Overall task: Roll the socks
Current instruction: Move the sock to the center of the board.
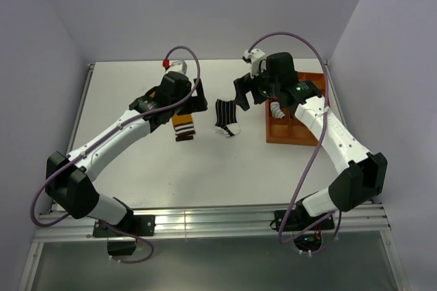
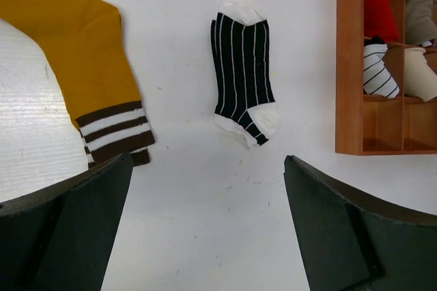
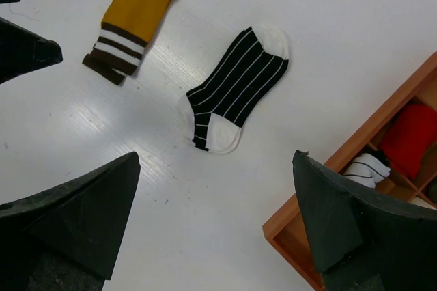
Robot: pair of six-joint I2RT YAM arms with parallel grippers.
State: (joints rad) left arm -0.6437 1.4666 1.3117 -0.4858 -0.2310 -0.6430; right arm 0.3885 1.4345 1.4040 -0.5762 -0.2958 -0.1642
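Socks, two small fabric ones, lay flat and unrolled on the white table (image 1: 205,175), side by side but well apart, near its middle. The mustard-orange sock with a brown-and-white striped cuff (image 2: 82,52) was the left one. Its cuff pointed to the near edge, and in the top view its far part was hidden under the left arm. The black sock with thin white stripes and white ends (image 2: 242,76) was the right one, and it lay slightly tilted.

The left gripper (image 2: 207,161) hung over the mustard-orange sock. Its jaws stood wide apart and held nothing; in the left wrist view the sock's cuff lay just beside one dark finger (image 2: 89,223). The right gripper (image 3: 215,160) hung over the space between the striped sock and the tray. Its jaws were also wide apart and empty. No gripper touched any sock.

An orange-brown wooden tray with compartments (image 2: 348,65) stood on the right side of the table, near the striped sock but not touching it. In its compartments were a red fabric bundle (image 2: 379,11), a grey fabric bundle (image 2: 423,18), a white rolled piece with dark stripes (image 2: 379,69) and a cream-white one (image 2: 420,76). The nearest compartment in the left wrist view showed only wood.
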